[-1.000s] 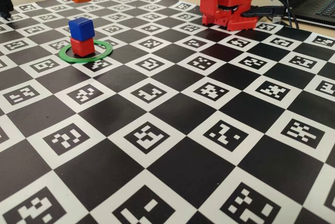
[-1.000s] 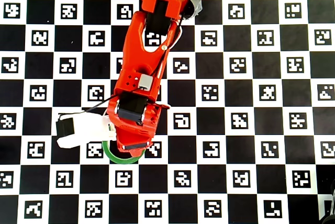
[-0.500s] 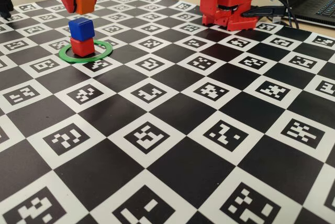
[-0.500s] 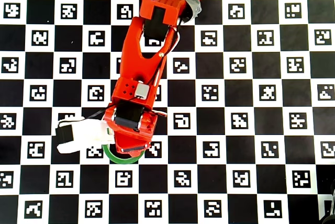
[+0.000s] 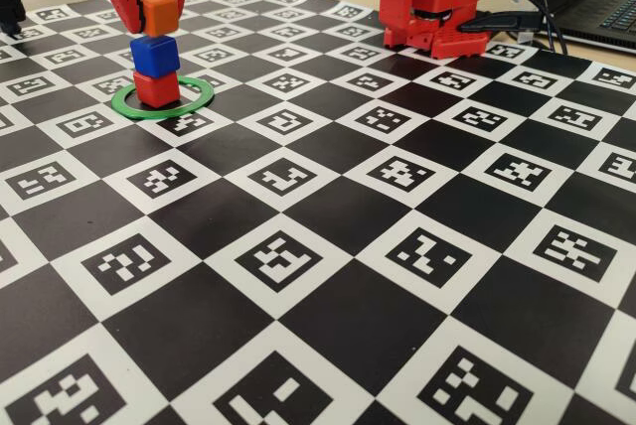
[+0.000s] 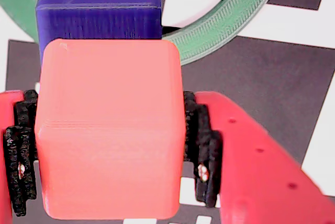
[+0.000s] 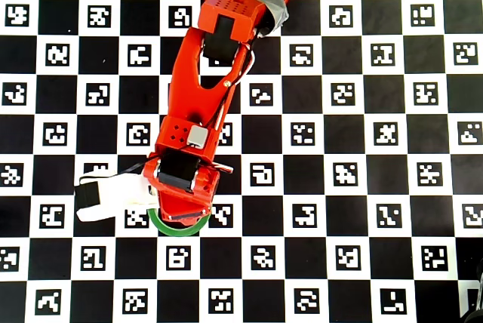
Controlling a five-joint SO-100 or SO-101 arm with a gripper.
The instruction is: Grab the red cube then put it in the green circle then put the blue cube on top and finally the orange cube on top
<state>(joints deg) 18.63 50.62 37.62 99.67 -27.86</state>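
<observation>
Inside one green circle (image 5: 163, 99), one blue cube (image 5: 156, 55) tops one red cube (image 5: 157, 88); claw (image 5: 149, 10) clamps one orange cube (image 5: 158, 10).

- The fixed view sits low at the board's near edge, looking across the checkered board (image 5: 328, 246) toward the arm base (image 5: 432, 3) at the far side.
- The overhead view looks straight down; the base is at the top edge.
- The wrist view looks down, very close.
- All three show the green circle (image 5: 164, 99) (image 6: 230, 17) (image 7: 179, 228).
</observation>
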